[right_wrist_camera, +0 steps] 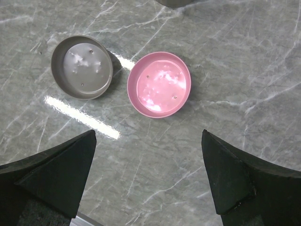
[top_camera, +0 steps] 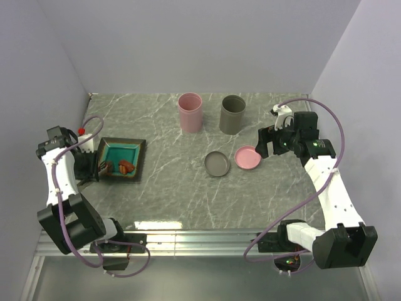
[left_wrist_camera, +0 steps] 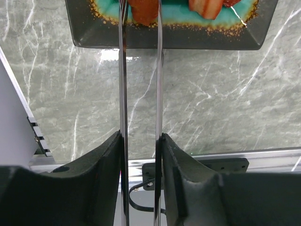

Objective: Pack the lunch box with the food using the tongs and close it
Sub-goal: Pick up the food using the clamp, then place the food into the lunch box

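Long grey metal tongs are held by the left gripper, whose two black fingers press on the thin arms from both sides. The arms reach out over the grey marble table to the square teal tray with a dark rim. An orange food piece shows between the arms on the tray, and I cannot tell if they squeeze it. A red food piece lies just beside it. Over on the right side, the right gripper hangs spread wide with nothing in it, above a shallow pink round lid and a shallow grey round lid. Farther back stand a tall pink tub and a tall grey tub, both upright.
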Controlling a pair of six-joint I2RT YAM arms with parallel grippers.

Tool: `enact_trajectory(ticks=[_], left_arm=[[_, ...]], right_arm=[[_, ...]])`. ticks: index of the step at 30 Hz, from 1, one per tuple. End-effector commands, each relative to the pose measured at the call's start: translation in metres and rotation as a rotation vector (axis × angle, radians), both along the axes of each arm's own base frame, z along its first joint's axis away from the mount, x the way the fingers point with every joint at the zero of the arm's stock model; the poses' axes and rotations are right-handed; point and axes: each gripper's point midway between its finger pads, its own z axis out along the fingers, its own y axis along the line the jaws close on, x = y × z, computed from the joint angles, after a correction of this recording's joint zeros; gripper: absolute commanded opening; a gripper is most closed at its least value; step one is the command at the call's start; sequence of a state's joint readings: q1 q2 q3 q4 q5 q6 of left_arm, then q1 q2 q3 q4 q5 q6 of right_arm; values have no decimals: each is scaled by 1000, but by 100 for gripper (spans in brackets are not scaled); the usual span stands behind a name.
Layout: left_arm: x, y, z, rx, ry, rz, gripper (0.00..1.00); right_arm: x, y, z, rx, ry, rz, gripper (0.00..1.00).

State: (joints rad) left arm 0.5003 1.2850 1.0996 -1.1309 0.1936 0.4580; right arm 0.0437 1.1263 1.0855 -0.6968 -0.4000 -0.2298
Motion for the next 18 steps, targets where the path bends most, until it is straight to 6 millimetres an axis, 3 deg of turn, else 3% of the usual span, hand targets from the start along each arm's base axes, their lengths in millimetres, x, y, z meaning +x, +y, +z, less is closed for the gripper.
enact_trajectory(ticks=[1,9,11,17,18], left_arm=[[10,1,22,17,-66,-9,34],[44,8,76,38,-219,-21,24],[49,9,81,29,-224,-22,24],[79,-9,120,-29,-337,-90,22],[87,-15,134,-38,-376,-112,22]], right_arm=[[0,-1,8,-15,-46,2,100],[0,0,11,-9,-46,5,100],[0,0,10,-9,-44,5,100],[2,1,10,-4,-42,5,100],[2,2,10,-3,-39,8,100]])
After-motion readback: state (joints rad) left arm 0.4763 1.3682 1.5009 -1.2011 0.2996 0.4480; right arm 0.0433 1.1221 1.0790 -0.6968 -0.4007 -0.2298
